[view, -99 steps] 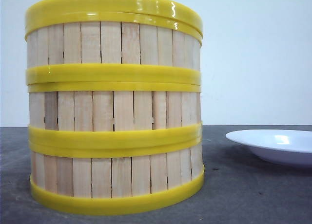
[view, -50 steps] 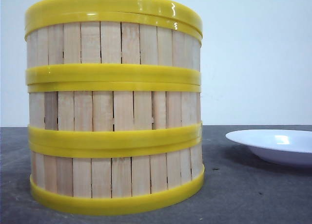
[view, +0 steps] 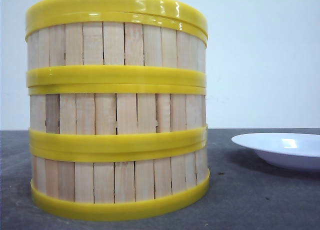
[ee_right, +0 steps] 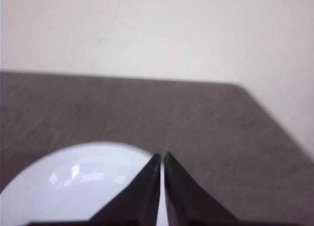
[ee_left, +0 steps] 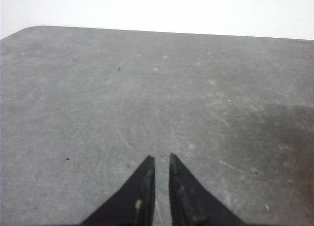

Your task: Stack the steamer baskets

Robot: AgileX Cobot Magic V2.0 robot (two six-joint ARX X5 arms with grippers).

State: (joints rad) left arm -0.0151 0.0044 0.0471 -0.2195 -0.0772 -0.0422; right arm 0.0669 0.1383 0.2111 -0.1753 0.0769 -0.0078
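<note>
Table (view: 260,205): dark grey, matte surface with fine pale scratches and specks, one rounded corner visible in the left wrist view and another in the right wrist view, backed by a plain white wall. Resting directly on it: the bottom basket (view: 117,182) of a three-high stack of steamer baskets (view: 117,105), its yellow lower rim flat on the surface at the left of the front view. Also resting on it: a white plate (view: 282,147), shallow and glossy, well apart to the right of the stack, cut off by the frame edge.
</note>
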